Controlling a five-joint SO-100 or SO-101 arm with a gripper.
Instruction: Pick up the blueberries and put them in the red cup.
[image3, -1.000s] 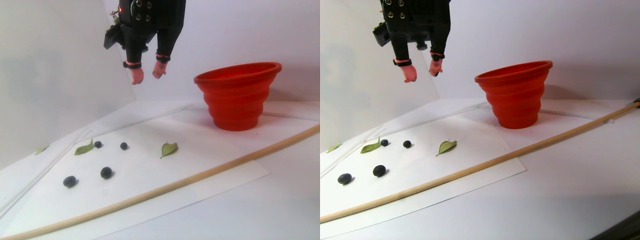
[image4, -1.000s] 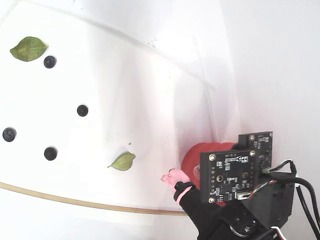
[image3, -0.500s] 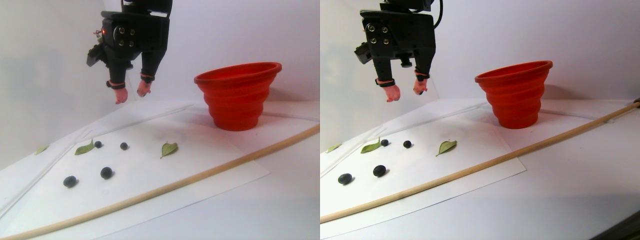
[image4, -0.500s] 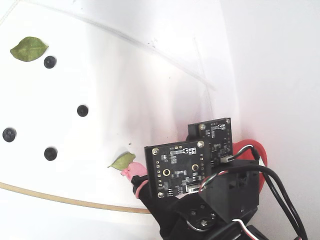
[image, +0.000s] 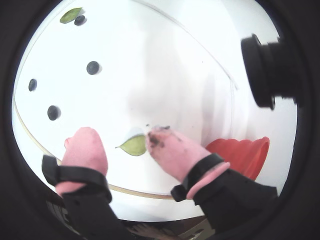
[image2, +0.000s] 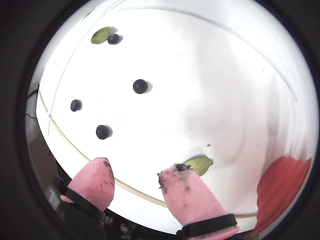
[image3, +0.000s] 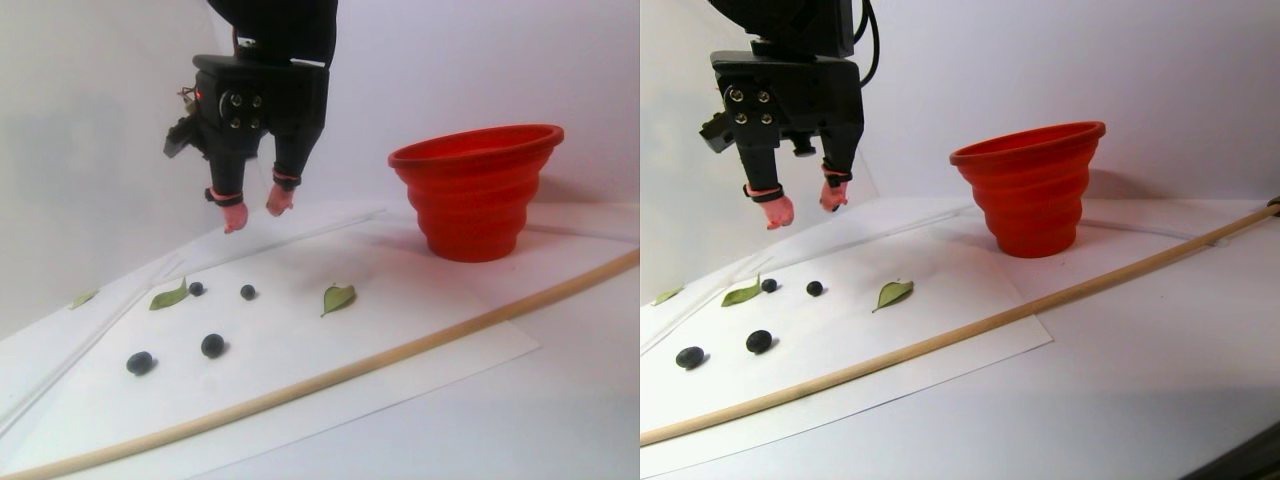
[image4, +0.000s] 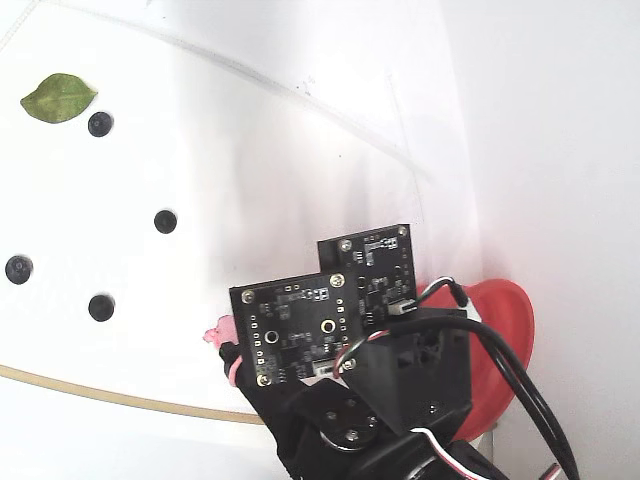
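Note:
Several small dark blueberries (image3: 212, 346) lie loose on the white paper, also seen in both wrist views (image2: 140, 86) (image: 93, 67) and in the fixed view (image4: 165, 221). The red cup (image3: 475, 190) stands upright at the back right of the paper; its rim shows at the edge of a wrist view (image: 240, 152). My gripper (image3: 257, 210) hangs in the air left of the cup, above the paper and well above the berries. Its pink, stained fingertips (image2: 177, 182) stand apart with nothing between them. In a wrist view the gripper (image: 121, 137) is open over a leaf.
Green leaves (image3: 338, 297) (image3: 170, 296) lie among the berries, one touching a berry. A long wooden stick (image3: 400, 350) crosses the paper's near edge. White walls close in behind and to the left. The arm's body (image4: 400, 400) hides part of the cup in the fixed view.
The gripper has come down and moved left, away from the cup's side, and now hangs lower over the paper. Berries, leaves and cup have not moved.

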